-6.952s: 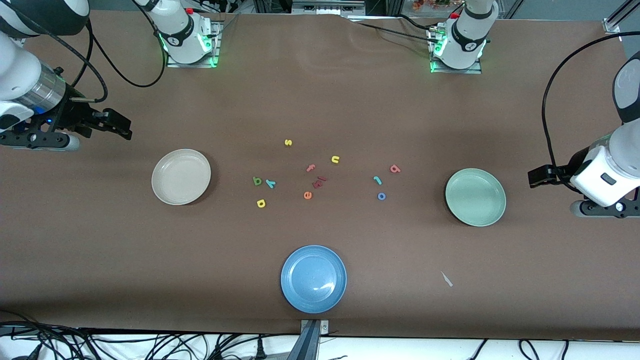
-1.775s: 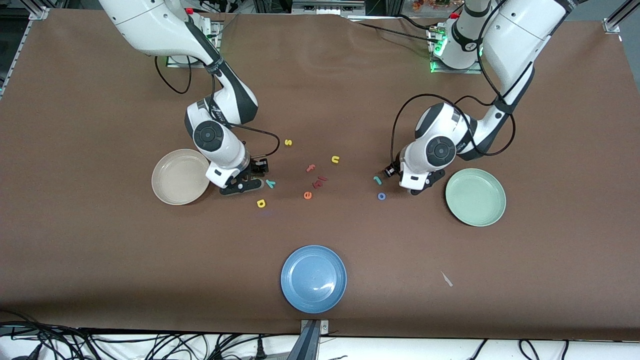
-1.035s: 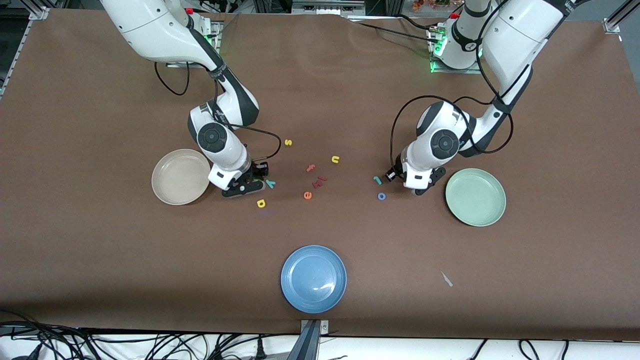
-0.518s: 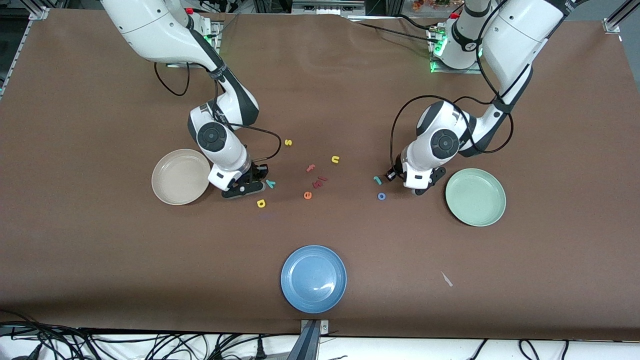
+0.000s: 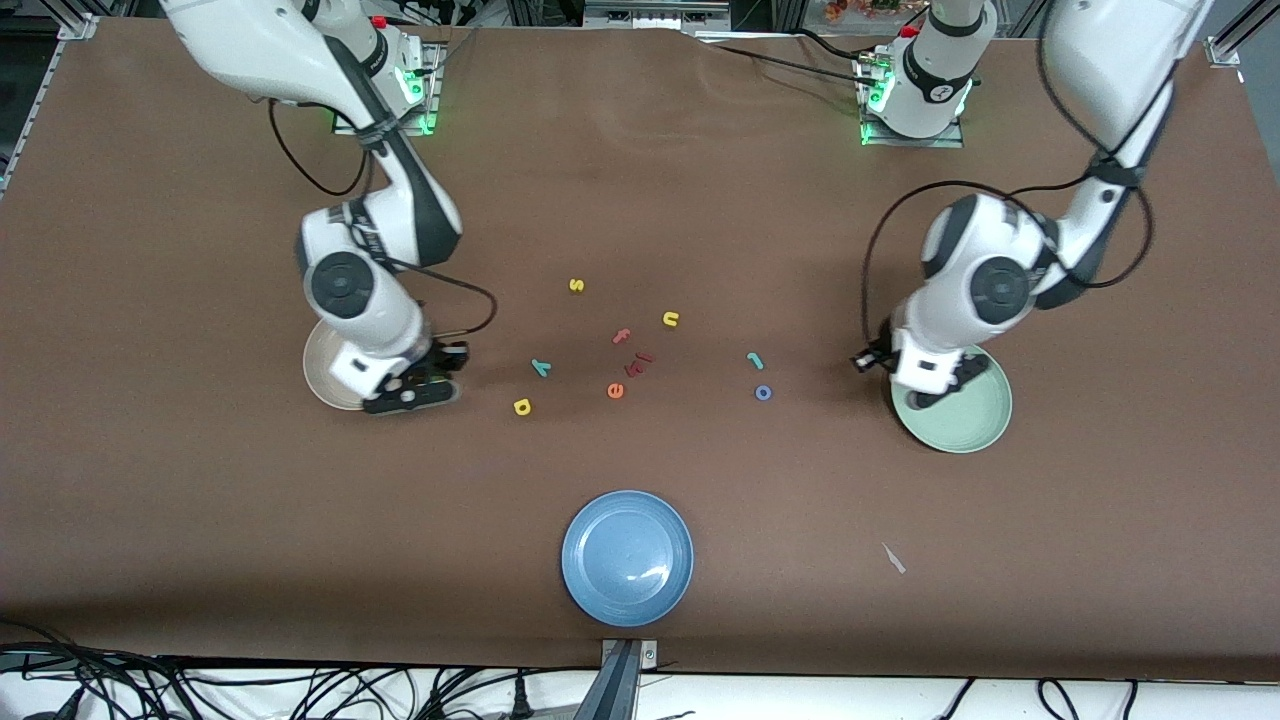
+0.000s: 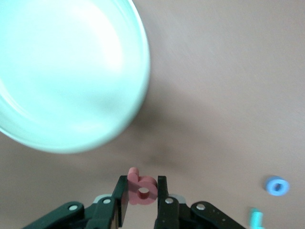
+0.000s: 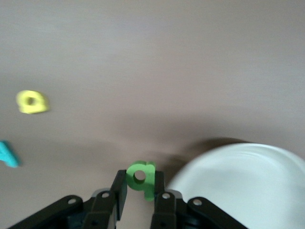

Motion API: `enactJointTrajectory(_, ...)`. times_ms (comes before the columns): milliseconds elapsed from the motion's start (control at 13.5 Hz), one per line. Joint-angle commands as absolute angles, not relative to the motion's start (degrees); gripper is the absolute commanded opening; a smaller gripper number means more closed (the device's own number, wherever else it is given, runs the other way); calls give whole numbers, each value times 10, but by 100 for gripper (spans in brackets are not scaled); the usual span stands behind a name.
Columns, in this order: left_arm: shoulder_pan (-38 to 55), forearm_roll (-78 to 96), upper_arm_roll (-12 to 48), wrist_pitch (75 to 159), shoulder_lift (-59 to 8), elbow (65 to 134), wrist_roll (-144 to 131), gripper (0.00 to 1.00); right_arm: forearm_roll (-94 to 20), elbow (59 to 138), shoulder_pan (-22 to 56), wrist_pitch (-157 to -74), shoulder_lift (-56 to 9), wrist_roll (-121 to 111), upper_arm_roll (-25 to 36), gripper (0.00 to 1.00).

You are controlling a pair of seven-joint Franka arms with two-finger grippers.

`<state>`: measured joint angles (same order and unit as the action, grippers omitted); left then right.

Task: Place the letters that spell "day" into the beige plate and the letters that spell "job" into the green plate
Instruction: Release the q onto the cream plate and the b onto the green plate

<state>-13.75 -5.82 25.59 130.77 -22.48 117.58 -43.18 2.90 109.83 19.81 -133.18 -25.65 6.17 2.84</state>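
the pinkish-red letter (image 6: 141,190) sits pinched between the closed fingers of the left gripper (image 6: 142,200), low centre of the left wrist view, just short of the green plate (image 6: 138,71) that fills that view's upper left. in the front view this gripper (image 5: 925,385) hangs over the plate's rim (image 5: 985,435) at centre right. the dark green letter (image 7: 141,179) is clamped the same way in the right gripper (image 7: 140,198), low centre of the right wrist view, beside the rim of the beige plate (image 7: 224,157) at lower right. in the front view that gripper (image 5: 410,390) is over the edge of the beige plate (image 5: 318,385) at centre left.

on the table, mid-frame in the front view: the teal "y" (image 5: 541,367) and the yellow letter (image 5: 521,406) toward the right arm's end; the teal "j" (image 5: 755,360) and the blue "o" (image 5: 763,393) toward the left arm's end. neither plate shows a letter in it yet.

judgement: these look like light, soft foam pieces, thin and easily squashed or flicked aside. best taken across a straight stem or flat sides, jaws low to the table, modest squeeze. a held letter may cling to a pad on release.

also present: yellow "s" (image 5: 575,285), yellow "n" (image 5: 670,319), pink "f" (image 5: 621,336), orange "e" (image 5: 615,390), blue plate (image 5: 600,600).
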Motion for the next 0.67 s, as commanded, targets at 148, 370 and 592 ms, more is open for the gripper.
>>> enactJointTrajectory(148, -222, -65, 258, 1306, -239, 1166, -237, 0, 30, 1161, 200, -1307, -244, -17, 101, 13)
enactJointTrajectory(370, -231, -65, 255, 1306, -299, 1115, -229, 7, 29, 1206, 184, -1346, -257, -17, 105, 19)
enactJointTrajectory(592, -231, -65, 256, 1303, -298, 1114, -236, 100, 25, 1202, 180, -1343, -254, -11, 105, 100)
